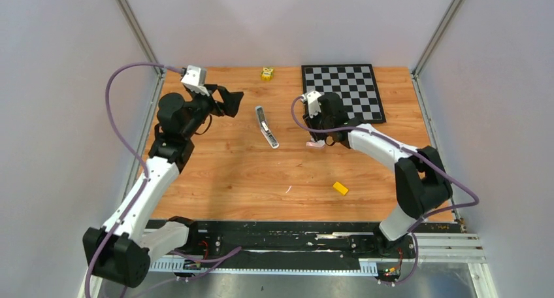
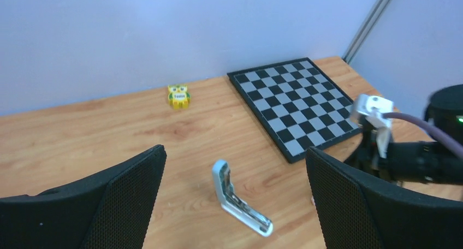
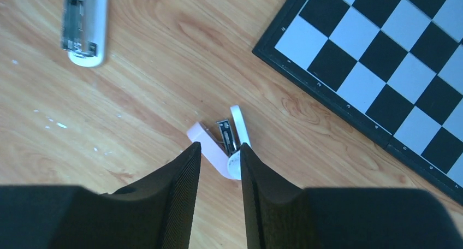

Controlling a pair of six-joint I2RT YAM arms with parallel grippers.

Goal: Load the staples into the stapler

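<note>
The stapler (image 1: 266, 127), pale blue, lies flipped open mid-table with its metal channel (image 2: 240, 202) exposed. My left gripper (image 1: 230, 103) hovers left of it, and its open jaws (image 2: 235, 150) hold nothing. My right gripper (image 1: 320, 140) is low over the table by the chessboard corner. Its jaws (image 3: 220, 148) are narrowing above the hinge end of a small pink and white V-shaped piece (image 3: 210, 148). A short grey metal strip (image 3: 224, 135) sits between that piece's arms. I cannot tell whether it is the staples. Whether the fingers press on the piece is also unclear.
A chessboard (image 1: 343, 92) lies at the back right, close to the right gripper. A yellow owl figure (image 1: 267, 73) stands at the back edge. A yellow block (image 1: 340, 188) and a small pale sliver (image 1: 288, 189) lie toward the front.
</note>
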